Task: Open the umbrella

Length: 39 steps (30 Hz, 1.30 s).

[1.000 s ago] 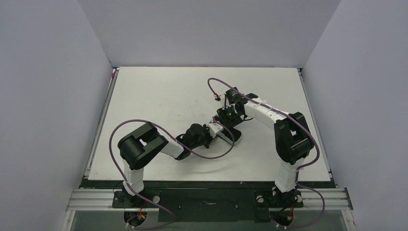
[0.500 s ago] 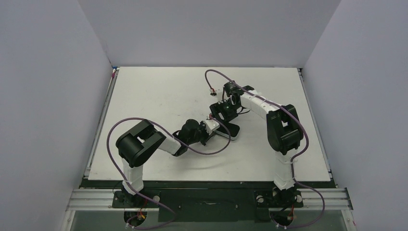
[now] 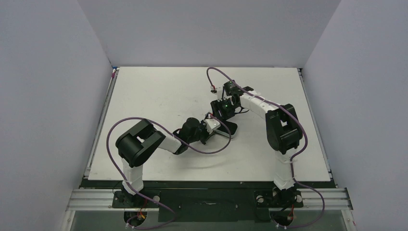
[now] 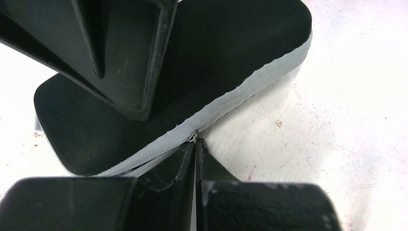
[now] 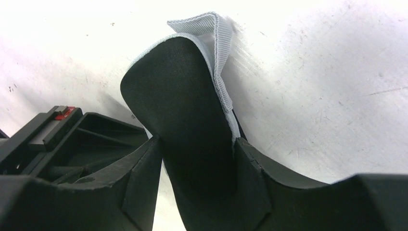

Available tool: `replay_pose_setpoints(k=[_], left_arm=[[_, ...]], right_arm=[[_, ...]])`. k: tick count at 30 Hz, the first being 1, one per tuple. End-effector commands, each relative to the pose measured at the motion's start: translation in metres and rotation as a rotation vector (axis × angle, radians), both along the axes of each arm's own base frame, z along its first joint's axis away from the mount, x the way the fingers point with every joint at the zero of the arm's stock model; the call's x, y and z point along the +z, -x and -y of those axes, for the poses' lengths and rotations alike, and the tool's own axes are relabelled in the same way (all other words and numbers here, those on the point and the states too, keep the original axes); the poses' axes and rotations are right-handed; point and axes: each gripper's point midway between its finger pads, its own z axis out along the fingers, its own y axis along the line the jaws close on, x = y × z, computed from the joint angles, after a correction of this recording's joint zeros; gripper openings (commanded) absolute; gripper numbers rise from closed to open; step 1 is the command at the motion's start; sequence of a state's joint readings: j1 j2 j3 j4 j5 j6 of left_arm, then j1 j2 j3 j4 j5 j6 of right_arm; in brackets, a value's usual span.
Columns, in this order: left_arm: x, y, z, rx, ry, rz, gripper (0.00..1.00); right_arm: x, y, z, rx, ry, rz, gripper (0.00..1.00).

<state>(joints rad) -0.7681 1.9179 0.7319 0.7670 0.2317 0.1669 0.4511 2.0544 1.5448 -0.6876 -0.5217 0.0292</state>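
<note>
The umbrella (image 3: 231, 129) lies on the white table as a flat black oblong with a pale grey edge (image 4: 269, 72). My left gripper (image 4: 196, 142) (image 3: 210, 127) is shut, its tips pinched together right on that grey edge, where a tiny metal bit shows. My right gripper (image 5: 196, 144) (image 3: 223, 109) straddles the umbrella's other end (image 5: 178, 96), and both fingertips (image 5: 243, 154) press its black sides. A grey ribbon strap (image 5: 219, 33) folds over the far tip. Part of the umbrella is hidden under the grippers.
Purple cables (image 3: 211, 82) loop off both arms above the table (image 3: 159, 91). Pale walls close in the left, back and right sides. A black right-gripper finger (image 4: 120, 57) crowds the left wrist view.
The right gripper pulled back toward the far side, opened wide, then closed onto the umbrella's end. The left gripper and the umbrella shifted slightly toward the far side; the left jaws stayed shut.
</note>
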Motion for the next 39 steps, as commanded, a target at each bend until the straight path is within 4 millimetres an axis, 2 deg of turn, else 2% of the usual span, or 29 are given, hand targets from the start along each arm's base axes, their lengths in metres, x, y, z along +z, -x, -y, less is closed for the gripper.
replay_pose_setpoints(k=[1,7,10,14,17,21,23,24,25,26,28,30,34,39], left_arm=[[-0.01,0.028,0.023,-0.067,-0.036,-0.07,0.0],[-0.011,0.06,0.049,-0.13,-0.027,-0.091,0.0],[-0.008,0.069,0.065,-0.145,-0.011,-0.103,0.0],[-0.01,0.073,0.076,-0.143,-0.014,-0.114,0.0],[-0.014,0.075,0.076,-0.135,-0.024,-0.126,0.0],[-0.016,0.071,0.059,-0.116,-0.038,-0.125,0.0],[-0.018,0.069,0.047,-0.109,-0.045,-0.132,0.0],[-0.02,0.069,0.039,-0.105,-0.052,-0.136,0.0],[-0.021,0.068,0.035,-0.107,-0.059,-0.127,0.0],[-0.021,0.066,0.03,-0.102,-0.062,-0.125,0.0],[-0.021,0.06,0.021,-0.097,-0.067,-0.116,0.0],[-0.019,0.051,0.015,-0.087,-0.067,-0.105,0.0],[-0.018,0.035,0.008,-0.084,-0.077,-0.07,0.0],[-0.021,0.025,0.008,-0.102,-0.089,-0.05,0.0]], right_arm=[[-0.029,0.012,-0.011,-0.075,0.033,-0.021,0.29],[-0.035,0.002,-0.005,-0.163,0.067,0.016,0.25],[-0.035,-0.003,-0.004,-0.209,0.068,0.03,0.26],[-0.033,-0.009,0.001,-0.3,0.061,0.026,0.26],[-0.031,-0.016,0.012,-0.393,0.064,0.013,0.26],[-0.033,-0.018,0.039,-0.541,0.071,-0.031,0.27],[-0.034,-0.012,0.047,-0.569,0.059,-0.062,0.36],[-0.03,-0.011,0.048,-0.574,0.042,-0.063,0.47],[-0.031,-0.003,0.045,-0.557,0.016,-0.095,0.53],[-0.027,0.001,0.044,-0.547,0.0,-0.102,0.63],[-0.019,0.015,0.037,-0.486,-0.057,-0.141,0.74],[-0.01,0.024,0.039,-0.429,-0.068,-0.14,0.8],[0.008,0.032,0.051,-0.34,-0.056,-0.149,0.83],[0.011,0.052,0.055,-0.234,-0.017,-0.197,0.84]])
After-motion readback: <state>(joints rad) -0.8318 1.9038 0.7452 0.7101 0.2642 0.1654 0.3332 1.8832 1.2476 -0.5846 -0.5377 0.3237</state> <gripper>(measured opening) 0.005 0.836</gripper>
